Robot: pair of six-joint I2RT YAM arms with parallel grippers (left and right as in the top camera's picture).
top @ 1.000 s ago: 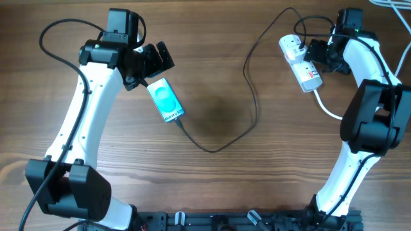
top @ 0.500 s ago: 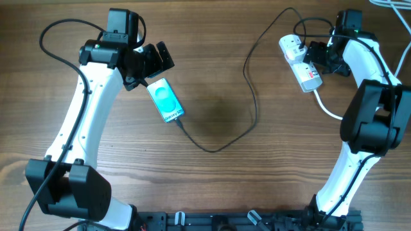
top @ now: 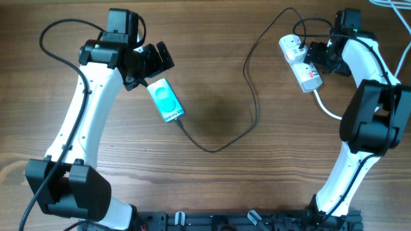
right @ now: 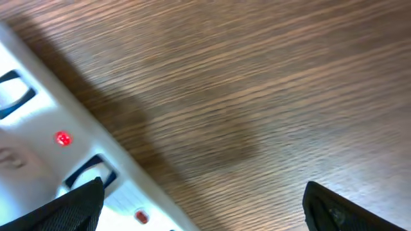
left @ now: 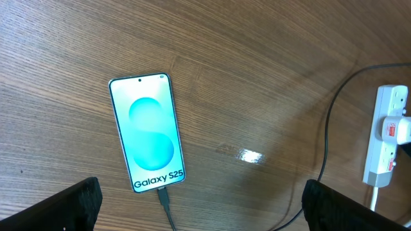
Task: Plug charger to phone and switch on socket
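likely limp thin black charger cable, best pinched at its stiff connector; left gripper and right gripper gape empty.

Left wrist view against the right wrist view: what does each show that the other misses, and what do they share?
Only the left wrist view: the phone, screen up, with the charger meeting its bottom edge.

Only the right wrist view: a close look at the socket, with a red light glowing on it.

Both: the socket, though it is small at the left wrist view's right edge, and the wooden table. Each also shows its own open fingertips, left claw and right claw, holding nothing.
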